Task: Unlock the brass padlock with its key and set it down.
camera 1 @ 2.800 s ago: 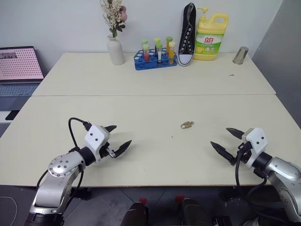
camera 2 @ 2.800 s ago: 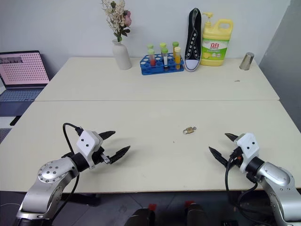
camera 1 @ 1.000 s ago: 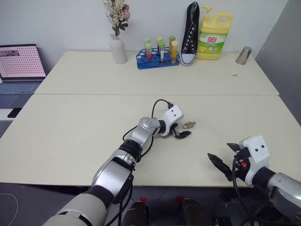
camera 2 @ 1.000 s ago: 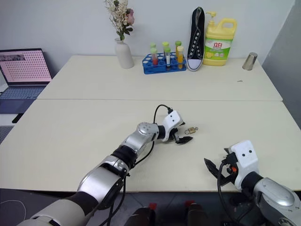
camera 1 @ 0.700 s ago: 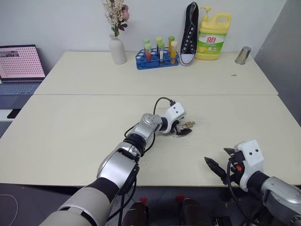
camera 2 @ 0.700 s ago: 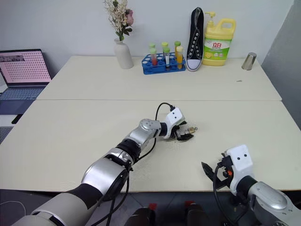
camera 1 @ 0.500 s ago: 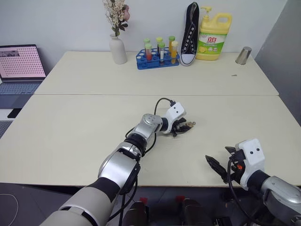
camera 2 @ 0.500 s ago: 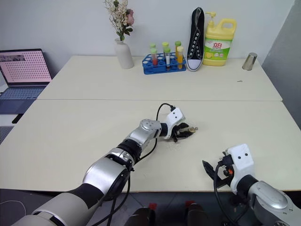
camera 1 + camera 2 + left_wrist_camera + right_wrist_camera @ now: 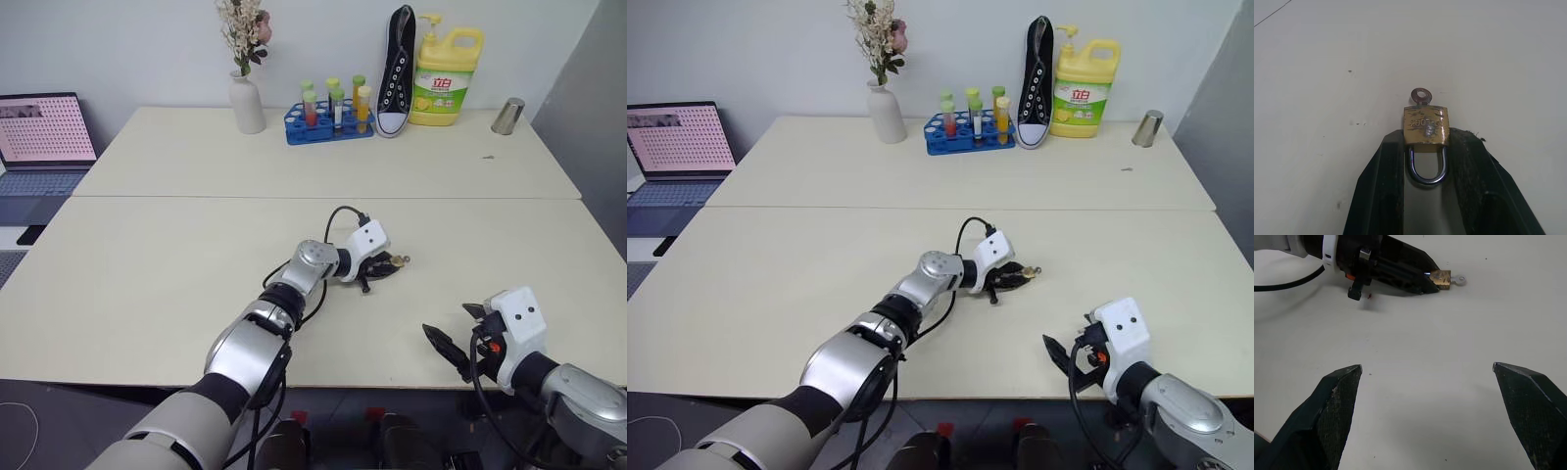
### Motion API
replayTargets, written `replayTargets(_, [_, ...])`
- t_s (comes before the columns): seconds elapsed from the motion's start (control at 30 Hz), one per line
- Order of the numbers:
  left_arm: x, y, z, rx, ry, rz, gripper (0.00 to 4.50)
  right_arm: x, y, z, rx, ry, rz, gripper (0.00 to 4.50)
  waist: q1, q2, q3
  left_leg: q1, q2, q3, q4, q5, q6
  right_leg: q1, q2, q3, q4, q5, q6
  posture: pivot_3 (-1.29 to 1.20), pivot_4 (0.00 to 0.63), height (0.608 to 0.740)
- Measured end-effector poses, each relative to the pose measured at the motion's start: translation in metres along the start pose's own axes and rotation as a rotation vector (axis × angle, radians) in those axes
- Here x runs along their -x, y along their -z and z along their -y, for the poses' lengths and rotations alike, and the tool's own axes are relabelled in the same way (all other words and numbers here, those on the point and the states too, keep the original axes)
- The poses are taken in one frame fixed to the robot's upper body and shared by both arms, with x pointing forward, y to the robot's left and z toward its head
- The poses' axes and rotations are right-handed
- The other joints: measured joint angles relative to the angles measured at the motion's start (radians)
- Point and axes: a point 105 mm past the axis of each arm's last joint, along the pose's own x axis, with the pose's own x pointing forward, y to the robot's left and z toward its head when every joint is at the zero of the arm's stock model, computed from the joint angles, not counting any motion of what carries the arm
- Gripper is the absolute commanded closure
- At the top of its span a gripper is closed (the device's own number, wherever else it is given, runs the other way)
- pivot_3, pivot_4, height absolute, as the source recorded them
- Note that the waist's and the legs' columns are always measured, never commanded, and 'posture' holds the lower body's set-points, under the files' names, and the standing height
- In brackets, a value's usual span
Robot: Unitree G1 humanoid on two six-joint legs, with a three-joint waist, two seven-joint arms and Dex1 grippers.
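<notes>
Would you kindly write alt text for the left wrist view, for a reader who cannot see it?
The left hand grips a small brass padlock between its two black fingers over a cream table. The silvery shackle points back towards the camera, and the key sticks out of the padlock's far end.

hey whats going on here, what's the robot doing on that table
The robot is working on a tiny brass padlock lying on the cream table. Its left gripper has its two fingers pinched on either side of the lock, the shackle lying between them. The key sticks out of the lock's far end. The right gripper hangs open near the table's front edge, holding nothing. The shackle looks shut.
</notes>
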Motion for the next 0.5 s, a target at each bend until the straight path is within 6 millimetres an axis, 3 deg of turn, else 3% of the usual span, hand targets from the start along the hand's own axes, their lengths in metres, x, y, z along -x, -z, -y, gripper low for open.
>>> replayTargets(0.1, [0.022, 0.009, 0.003, -0.084, 0.011, 0.031, 3.53, -0.001, -0.005, -0.004, 0.047, -0.041, 0.019, 0.00, -0.008, 0.001, 0.000, 0.002, 0.001, 0.001, -0.001, 0.000, 0.000, 0.000, 0.001, 0.002, 0.001, 0.000, 0.000, 0.00, 0.150, 0.740])
replayTargets(0.27, [0.102, 0.037, 0.015, -0.291, -0.064, 0.086, 3.53, -0.005, -0.025, -0.026, 0.136, -0.224, 0.115, 0.00, -0.022, 0.001, 0.000, 0.004, 0.004, 0.000, -0.002, 0.000, 0.000, 0.000, 0.003, 0.002, 0.001, 0.000, -0.001, 0.00, 0.150, 0.740])
replayTargets(0.33, [0.124, 0.032, 0.025, -0.451, -0.056, 0.107, 3.53, -0.007, -0.033, -0.037, 0.128, -0.333, 0.149, 0.00, -0.006, 0.000, 0.000, 0.003, 0.003, 0.000, 0.000, 0.000, 0.000, 0.001, 0.002, 0.002, 0.000, 0.000, -0.001, 0.00, 0.150, 0.740])
replayTargets(0.5, [0.152, 0.000, 0.034, -0.767, -0.084, 0.189, 3.53, -0.020, -0.048, -0.045, 0.092, -0.498, 0.184, 0.00, 0.020, -0.001, -0.001, 0.003, 0.000, 0.001, 0.000, 0.000, 0.000, 0.002, -0.002, 0.002, -0.002, 0.000, 0.000, 0.00, 0.150, 0.740])
